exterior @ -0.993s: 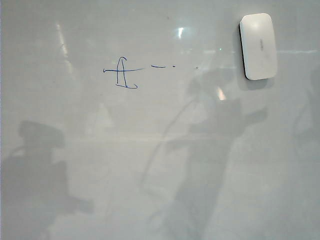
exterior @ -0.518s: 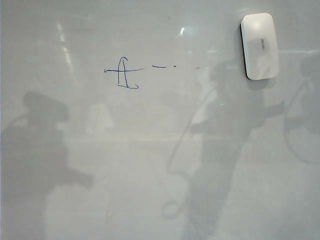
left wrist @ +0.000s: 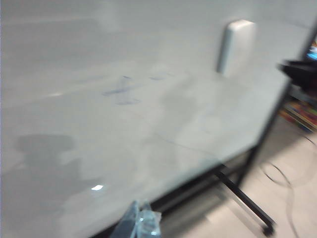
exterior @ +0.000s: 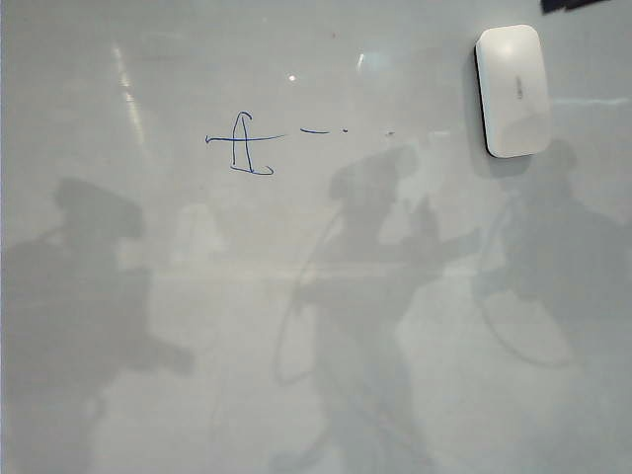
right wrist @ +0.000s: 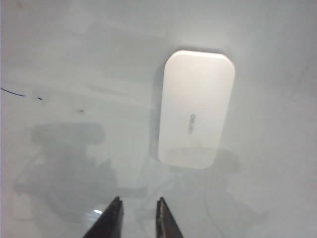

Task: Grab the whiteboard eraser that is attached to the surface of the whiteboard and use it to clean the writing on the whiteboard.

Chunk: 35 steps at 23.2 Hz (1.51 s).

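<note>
Clinging near the whiteboard's top right corner, the whiteboard eraser faces the right gripper — jaws narrowly parted, empty — while the left gripper's jaws are shut on nothing.

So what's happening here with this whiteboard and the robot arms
A two-armed robot is setting up to wipe a glossy pale grey whiteboard. The small white rounded eraser is stuck to the board, untouched, and the thin blue marker scribble is unwiped. The right end effector points at the board just short of the eraser, fingers slightly apart and empty. The left end effector hangs back near the board's lower edge, closed and empty.
</note>
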{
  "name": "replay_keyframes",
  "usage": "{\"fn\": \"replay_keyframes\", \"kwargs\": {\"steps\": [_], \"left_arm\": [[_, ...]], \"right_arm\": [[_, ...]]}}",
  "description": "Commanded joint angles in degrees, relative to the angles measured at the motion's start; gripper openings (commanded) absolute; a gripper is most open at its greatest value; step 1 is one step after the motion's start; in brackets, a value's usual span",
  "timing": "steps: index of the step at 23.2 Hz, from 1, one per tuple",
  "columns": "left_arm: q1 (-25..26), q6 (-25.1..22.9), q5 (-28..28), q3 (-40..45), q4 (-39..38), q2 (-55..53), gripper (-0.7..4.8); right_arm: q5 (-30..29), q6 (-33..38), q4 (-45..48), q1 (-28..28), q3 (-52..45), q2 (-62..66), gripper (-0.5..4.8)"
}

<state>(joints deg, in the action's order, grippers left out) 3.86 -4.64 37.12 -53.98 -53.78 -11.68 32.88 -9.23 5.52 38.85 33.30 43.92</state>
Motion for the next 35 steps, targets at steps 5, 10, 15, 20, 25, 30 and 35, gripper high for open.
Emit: {"fn": "replay_keyframes", "kwargs": {"steps": [5, 10, 15, 20, 25, 30, 35], "left_arm": [[-7.6, 1.8, -4.5, 5.2, 6.4, -0.2, -0.05], [-14.4, 1.9, -11.0, 10.1, 7.9, -0.1, -0.05], [-14.3, 1.9, -12.1, 10.2, 10.5, -0.2, -0.05], [-14.3, 2.1, -12.9, 10.2, 7.1, -0.2, -0.05], [-14.3, 2.1, -12.9, 10.2, 6.7, -0.2, -0.05], [-14.3, 2.1, -13.2, 10.2, 6.7, -0.2, -0.05], [-14.3, 1.6, -14.4, 10.2, 6.7, -0.2, -0.05]], "right_arm": [[6.5, 0.0, 3.5, -0.9, 0.2, 1.6, 1.08], [5.4, 0.0, 4.5, -1.6, 0.2, 1.7, 1.40], [-6.4, 0.0, 12.4, -7.7, 0.2, 5.7, 3.73], [-8.9, 0.2, 24.0, -12.7, 0.2, 14.8, 4.02], [-9.0, 0.2, 35.3, -12.7, 0.2, 23.8, 4.01], [-5.6, 0.0, 39.8, -13.1, 0.3, 29.0, 4.01], [-6.0, -0.9, 41.5, -16.6, 0.4, 31.1, 4.01]]}}
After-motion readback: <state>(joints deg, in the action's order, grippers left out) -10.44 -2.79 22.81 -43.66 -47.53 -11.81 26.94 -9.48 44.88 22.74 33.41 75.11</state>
